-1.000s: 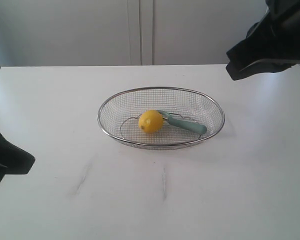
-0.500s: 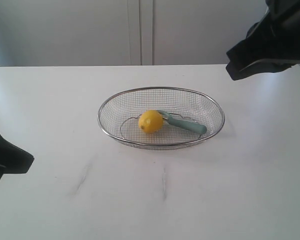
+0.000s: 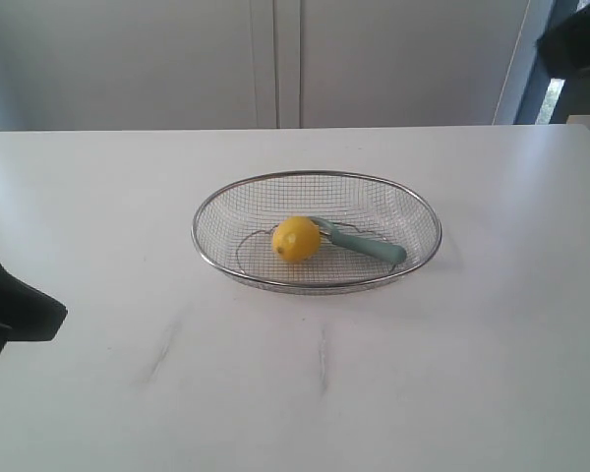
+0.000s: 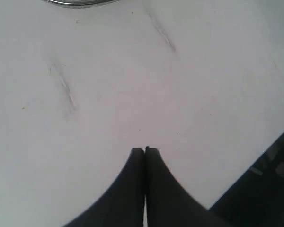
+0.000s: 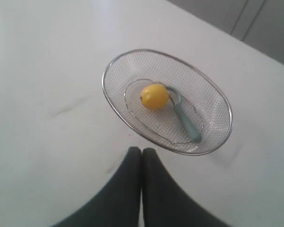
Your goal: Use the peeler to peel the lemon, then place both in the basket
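Closest in, the left end effector (image 4: 145, 149): two smooth black curved fingers pressed flat together, gripping nothing, hanging above the matte white bench (image 4: 203, 71). Just ahead of its tips, faint grey scuff marks (image 4: 64, 87) on the surface. Farther ahead, only a sliver of the basket (image 4: 78, 3), thick metal rim and nothing more. In the exterior view, those tips in plain sight at the left edge.

Likewise closed and empty, the right end effector (image 5: 142, 149), raised high. Ahead of and well below its tips, the whole basket: a shallow oval of fine silver wire mesh, shiny at the rim. Inside, the lemon (image 5: 155, 96), round and bright yellow. Against it, on the side away from the left end effector, the peeler (image 5: 184, 118): curved teal head at the fruit, thick plastic handle slanting out toward the rim. Blade too small to make out.

Farthest back, shown by the exterior and right wrist views, flat pale cabinet doors (image 3: 275, 59) beyond the bench.
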Robot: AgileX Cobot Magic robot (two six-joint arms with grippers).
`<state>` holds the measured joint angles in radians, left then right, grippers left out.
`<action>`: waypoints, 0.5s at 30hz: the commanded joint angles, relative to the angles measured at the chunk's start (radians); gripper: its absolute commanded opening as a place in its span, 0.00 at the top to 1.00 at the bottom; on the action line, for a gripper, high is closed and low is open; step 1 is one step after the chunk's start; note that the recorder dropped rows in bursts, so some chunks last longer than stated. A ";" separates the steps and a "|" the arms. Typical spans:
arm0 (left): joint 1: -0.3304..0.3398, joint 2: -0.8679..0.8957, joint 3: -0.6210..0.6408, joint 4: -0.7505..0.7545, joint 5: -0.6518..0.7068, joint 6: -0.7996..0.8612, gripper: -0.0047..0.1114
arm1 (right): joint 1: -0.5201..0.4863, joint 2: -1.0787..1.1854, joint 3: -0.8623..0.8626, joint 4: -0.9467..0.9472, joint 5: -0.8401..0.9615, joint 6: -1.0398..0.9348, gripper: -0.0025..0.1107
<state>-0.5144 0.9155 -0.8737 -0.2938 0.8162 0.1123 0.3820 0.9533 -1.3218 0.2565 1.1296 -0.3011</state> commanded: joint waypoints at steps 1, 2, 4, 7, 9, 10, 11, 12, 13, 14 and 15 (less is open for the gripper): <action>0.003 -0.009 0.007 -0.012 0.007 -0.003 0.96 | -0.025 -0.107 0.000 0.019 -0.003 -0.009 0.98; 0.003 -0.009 0.007 -0.012 0.007 -0.003 0.96 | -0.046 -0.132 0.000 0.027 -0.003 -0.009 0.98; 0.003 -0.009 0.007 -0.012 0.007 -0.003 0.96 | -0.098 -0.176 0.000 0.032 -0.003 -0.009 0.98; 0.003 -0.009 0.007 -0.012 0.007 -0.003 0.96 | -0.175 -0.246 0.000 0.032 -0.003 -0.009 0.98; 0.003 -0.009 0.007 -0.012 0.007 -0.003 0.96 | -0.222 -0.294 0.000 0.032 -0.003 -0.009 0.98; 0.003 -0.009 0.007 -0.012 0.007 -0.003 0.96 | -0.241 -0.315 0.000 0.032 -0.003 -0.009 0.98; 0.003 -0.009 0.007 -0.012 0.007 -0.003 0.96 | -0.270 -0.349 0.000 0.032 -0.003 -0.009 0.98; 0.003 -0.009 0.007 -0.012 0.007 -0.003 0.96 | -0.290 -0.373 0.000 0.032 -0.003 -0.009 0.98; 0.003 -0.009 0.007 -0.012 0.007 -0.003 0.96 | -0.310 -0.398 0.000 0.032 -0.003 -0.009 0.98; 0.003 -0.009 0.007 -0.012 0.007 -0.003 0.96 | -0.341 -0.431 0.000 0.032 -0.003 -0.009 0.98; 0.003 -0.009 0.007 -0.012 0.007 -0.003 0.96 | -0.366 -0.467 0.000 0.032 -0.003 -0.009 0.98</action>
<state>-0.5144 0.9155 -0.8737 -0.2938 0.8162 0.1123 0.0754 0.5575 -1.3218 0.2826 1.1296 -0.3011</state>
